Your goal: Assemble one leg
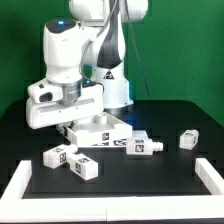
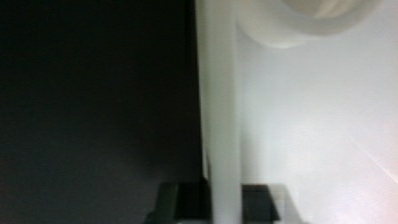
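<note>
Exterior view: a smooth white square panel lay flat at the centre of the matte black table, with the gripper down at its left edge. Four short, blocky white legs with black-and-white tags lay loose inside the table's raised white border rail: first leg and second leg at near left, third leg just right of the panel, fourth leg well apart at right. Wrist view, blurred: the panel's thin edge stood between two dark fingertips, close on both sides; could not tell whether they clamped it or only straddled it.
</note>
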`<move>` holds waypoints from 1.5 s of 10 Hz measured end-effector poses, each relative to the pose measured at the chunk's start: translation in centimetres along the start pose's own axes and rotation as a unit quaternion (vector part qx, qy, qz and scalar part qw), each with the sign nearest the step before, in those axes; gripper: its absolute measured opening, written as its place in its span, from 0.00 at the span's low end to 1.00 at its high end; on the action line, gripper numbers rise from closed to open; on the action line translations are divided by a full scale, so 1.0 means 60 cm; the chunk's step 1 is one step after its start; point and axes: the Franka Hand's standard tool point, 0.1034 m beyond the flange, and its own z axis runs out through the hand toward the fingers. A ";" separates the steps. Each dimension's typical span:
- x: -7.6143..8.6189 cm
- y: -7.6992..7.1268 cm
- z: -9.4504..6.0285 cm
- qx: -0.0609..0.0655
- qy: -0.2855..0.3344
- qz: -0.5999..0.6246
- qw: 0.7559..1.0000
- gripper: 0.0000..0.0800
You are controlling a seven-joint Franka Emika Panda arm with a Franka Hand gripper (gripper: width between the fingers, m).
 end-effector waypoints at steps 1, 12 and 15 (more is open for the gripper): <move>0.008 0.000 -0.008 0.008 -0.006 0.039 0.999 0.07; 0.104 -0.023 -0.132 0.036 -0.015 0.112 0.993 0.07; 0.222 -0.025 -0.200 0.045 -0.036 0.169 0.984 0.07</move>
